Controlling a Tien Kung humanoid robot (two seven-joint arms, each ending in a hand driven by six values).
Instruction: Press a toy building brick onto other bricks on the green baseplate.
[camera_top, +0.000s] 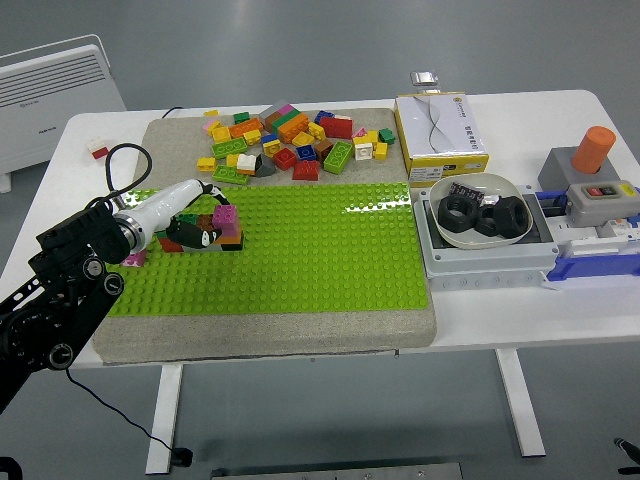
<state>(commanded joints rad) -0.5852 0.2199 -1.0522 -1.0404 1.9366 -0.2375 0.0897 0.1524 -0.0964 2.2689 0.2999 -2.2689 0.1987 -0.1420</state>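
Observation:
The green baseplate (320, 250) lies on a grey mat in the middle of the table. Near its left end stands a small stack of bricks with a magenta brick (226, 216) on top and orange and dark bricks under it. My left hand (200, 225), white with black fingers, reaches in from the left. Its fingers curl round the stack's left side and touch the magenta brick. A loose pile of coloured bricks (290, 140) lies on the mat beyond the baseplate. Only the tip of my right gripper is in view, at the bottom right corner.
A yellow-and-white box (440, 125) sits at the back right. A white bowl with black nuts (480, 210) rests in a grey tray. Further right stands a grey button box with an orange cylinder (592, 150). A pink brick (133, 260) lies at the baseplate's left edge.

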